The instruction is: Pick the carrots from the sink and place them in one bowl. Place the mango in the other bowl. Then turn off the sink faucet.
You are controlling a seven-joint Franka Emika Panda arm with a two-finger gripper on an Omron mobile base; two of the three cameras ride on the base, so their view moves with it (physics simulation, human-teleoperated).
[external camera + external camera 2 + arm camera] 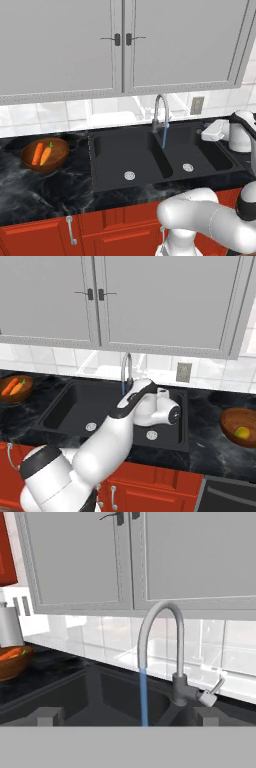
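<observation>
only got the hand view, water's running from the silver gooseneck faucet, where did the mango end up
observer: The small yellow-green mango lies in the round brown wooden bowl on the dark marble counter, right of the black double-basin sink.
operator: and the carrots, i just see a bit of orange at my left edge
observer: Both small orange carrots lie side by side in the other brown wooden bowl, on the counter left of the sink.
</observation>
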